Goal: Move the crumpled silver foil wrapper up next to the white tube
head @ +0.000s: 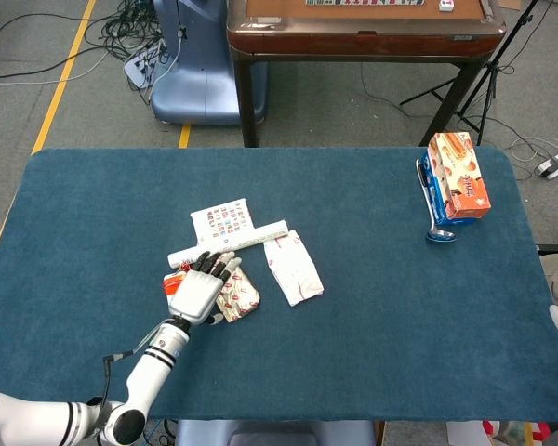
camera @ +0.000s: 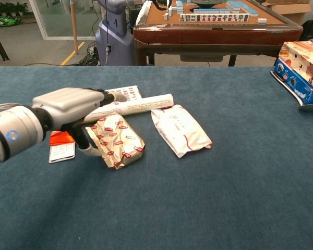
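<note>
The robot's left hand (camera: 75, 107) hovers with fingers spread, holding nothing, beside the crumpled silver foil wrapper (camera: 116, 139), which lies just below the white tube (camera: 130, 108). Light, crushable and springy, it likely suits a gentle edge pinch.

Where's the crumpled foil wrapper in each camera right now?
Head view: foil wrapper sits left of centre on the table, just below the white tube, by the left hand.
Chest view: wrapper lies left of centre, just below the tube.
Shared landmark: the white packet on the wrapper's right.
</note>
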`<state>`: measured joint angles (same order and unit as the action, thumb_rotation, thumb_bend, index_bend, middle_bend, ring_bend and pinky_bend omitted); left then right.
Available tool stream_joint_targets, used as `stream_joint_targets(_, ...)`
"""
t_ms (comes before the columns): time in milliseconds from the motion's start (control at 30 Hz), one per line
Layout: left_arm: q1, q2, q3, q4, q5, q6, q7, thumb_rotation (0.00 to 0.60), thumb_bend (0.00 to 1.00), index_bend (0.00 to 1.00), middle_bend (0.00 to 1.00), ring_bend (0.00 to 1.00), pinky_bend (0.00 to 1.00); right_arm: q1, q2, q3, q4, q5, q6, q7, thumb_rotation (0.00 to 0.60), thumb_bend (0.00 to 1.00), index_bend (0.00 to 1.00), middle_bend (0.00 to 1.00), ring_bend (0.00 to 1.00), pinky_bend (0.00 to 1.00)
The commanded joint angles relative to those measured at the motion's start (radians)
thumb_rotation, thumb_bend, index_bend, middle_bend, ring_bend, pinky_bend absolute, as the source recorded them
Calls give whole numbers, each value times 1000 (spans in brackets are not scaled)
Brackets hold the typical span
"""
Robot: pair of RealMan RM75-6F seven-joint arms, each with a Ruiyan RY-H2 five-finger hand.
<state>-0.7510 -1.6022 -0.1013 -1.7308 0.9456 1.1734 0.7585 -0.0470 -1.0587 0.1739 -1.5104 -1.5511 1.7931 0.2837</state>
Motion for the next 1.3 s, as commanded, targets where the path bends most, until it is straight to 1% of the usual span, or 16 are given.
stream_joint_targets(33, 39, 75, 44, -91, 38, 58, 37, 600, 0, 0, 0, 0, 1, 3, -3, -2, -2, -2, -5, -10, 600, 203, 435, 330, 321, 537)
stream_joint_targets(167, 82, 153, 101, -147, 101, 120, 71, 600, 0, 0, 0, 0, 1, 11, -8, -8, -6, -9, -18, -36, 600, 203, 435, 330, 321, 536)
stream_joint_targets(267, 122, 197, 133, -164, 149, 169, 60, 600, 0, 0, 0, 0, 1, 17, -12, -14, -10, -17, -28, -59, 600, 203, 435, 330, 321, 537)
stream_joint_targets(433, 207, 299, 190, -172, 255, 222, -82, 600, 0, 0, 0, 0, 9, 29, -22, -23, -16, -26, -49, -103, 600, 203, 435, 330, 321, 536)
stream_joint_targets(567, 289, 367, 218, -151, 328, 299, -192, 600, 0, 0, 0, 0, 18, 39, -30, -29, -19, -26, -72, -134, 600, 203, 435, 330, 321, 536)
stream_joint_targets(667, 345, 404, 222, -128, 367, 360, -264, 600, 0, 0, 0, 0, 25, 45, -35, -33, -21, -25, -84, -153, 600, 203, 435, 330, 321, 537)
stream_joint_targets(767, 400, 409, 211, -85, 393, 435, -281, 600, 0, 6, 0, 0, 37, 51, -39, -36, -23, -22, -98, -172, 600, 204, 435, 330, 321, 537)
stream_joint_targets(867, 445, 410, 199, -61, 401, 485, -289, 600, 0, 80, 0, 0, 39, 57, -40, -41, -28, -18, -117, -196, 600, 207, 435, 330, 321, 537)
stream_joint_targets(900, 456, 412, 196, -58, 401, 494, -289, 600, 0, 114, 0, 0, 39, 59, -41, -42, -29, -18, -122, -201, 600, 207, 435, 330, 321, 537)
stream_joint_targets(1033, 500, 426, 192, -54, 401, 516, -298, 600, 0, 180, 0, 0, 39, 66, -44, -46, -33, -18, -134, -218, 600, 208, 435, 331, 321, 537)
stream_joint_targets(1133, 531, 433, 191, -43, 400, 518, -328, 600, 0, 193, 0, 0, 40, 69, -47, -47, -35, -17, -140, -227, 600, 209, 435, 330, 321, 537)
stream_joint_targets(1233, 559, 424, 193, 2, 417, 525, -354, 600, 0, 197, 0, 0, 44, 72, -48, -50, -36, -15, -148, -234, 600, 209, 435, 330, 321, 537)
stream_joint_targets(1300, 568, 423, 192, 19, 420, 514, -349, 600, 0, 200, 0, 0, 50, 74, -48, -52, -37, -17, -151, -236, 600, 209, 435, 330, 321, 537)
